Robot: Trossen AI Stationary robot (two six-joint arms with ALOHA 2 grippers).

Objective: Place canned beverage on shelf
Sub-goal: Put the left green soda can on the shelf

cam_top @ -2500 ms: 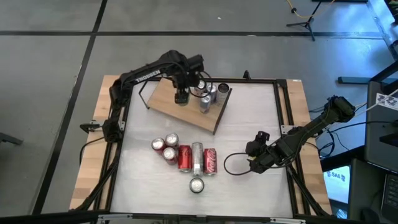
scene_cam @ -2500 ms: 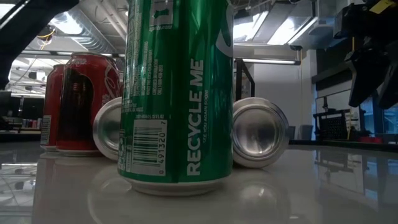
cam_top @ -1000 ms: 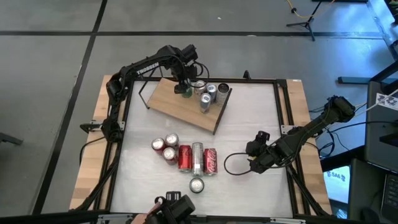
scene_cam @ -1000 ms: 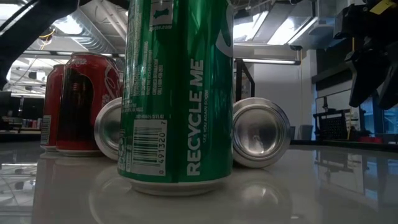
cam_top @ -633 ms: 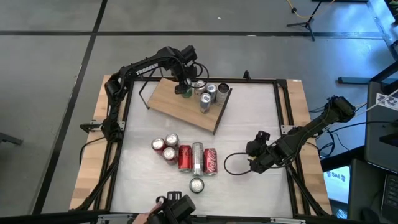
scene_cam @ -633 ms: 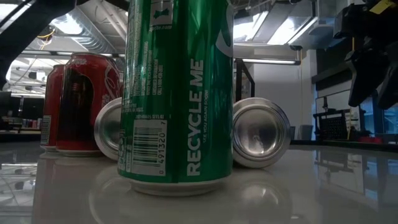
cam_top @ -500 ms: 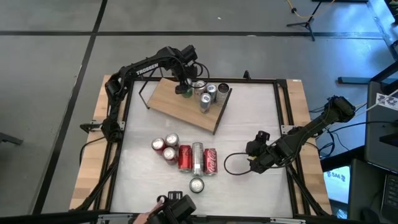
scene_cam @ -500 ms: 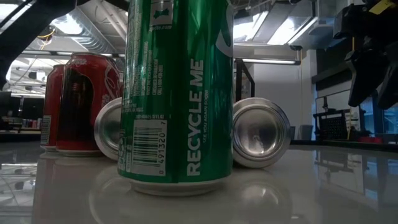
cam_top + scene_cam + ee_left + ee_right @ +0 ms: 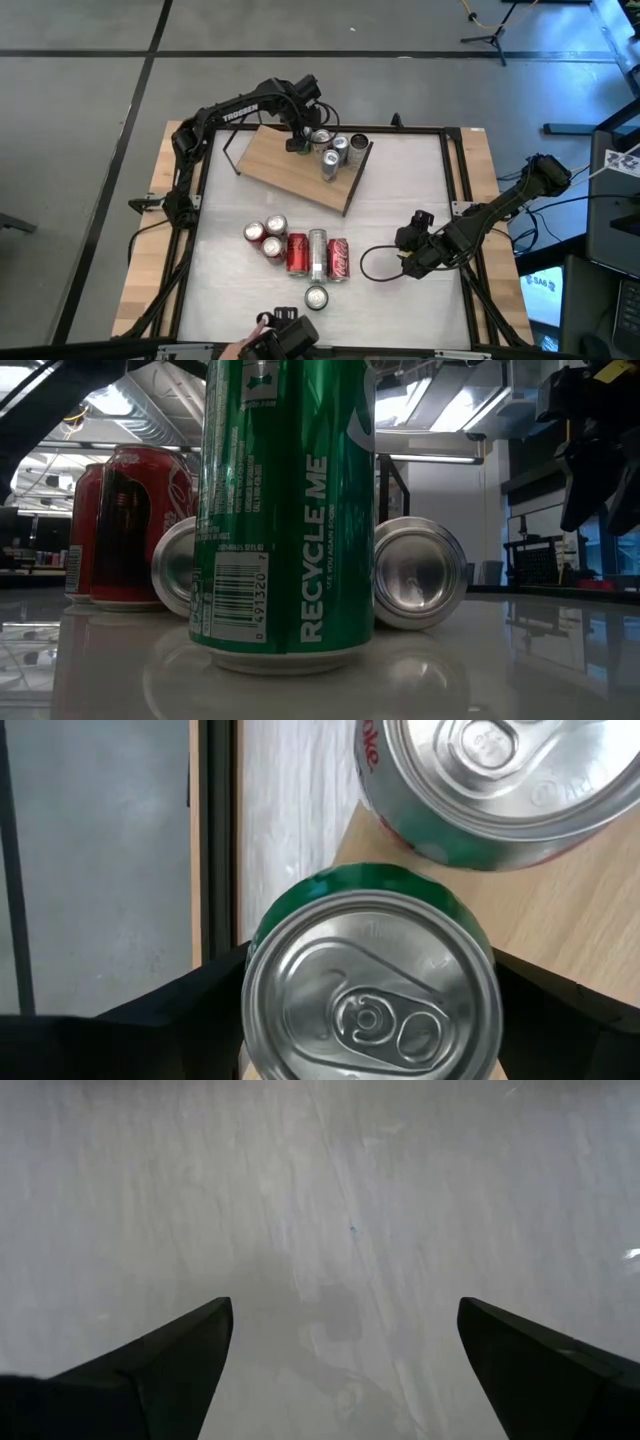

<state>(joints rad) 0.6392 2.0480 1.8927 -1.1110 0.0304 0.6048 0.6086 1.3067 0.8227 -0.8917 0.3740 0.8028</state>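
The shelf point(image 9: 285, 172) is a light-brown board on thin black wire supports at the table's far left. My left gripper point(image 9: 297, 144) is over the shelf's far edge, shut on an upright green can point(image 9: 370, 990). Several other cans point(image 9: 340, 148) stand on the shelf to its right, and the nearest of them point(image 9: 490, 780) is close beside the held can. My right gripper point(image 9: 404, 262) is open and empty low over the table at the right, and its fingers also show spread apart in the right wrist view point(image 9: 345, 1365). My left gripper pinches the green can's side wall point(image 9: 262, 935) between its two fingers point(image 9: 200, 1015), near the top rim. The fingers come from above and point down. The can is upright at the shelf's far edge. Its bottom is hidden, so I cannot tell whether it stands on the board.
On the table's near middle are upright red cans point(image 9: 264, 235), cans lying on their sides point(image 9: 317, 255) and one upright green can point(image 9: 316, 297), which fills the low view point(image 9: 285, 510). A person's hand with a dark device point(image 9: 280, 342) is at the near edge.
In the last second nothing has plainly changed. Before that, my left gripper went a little toward the table's far edge along the shelf with the green can, which stayed upright.
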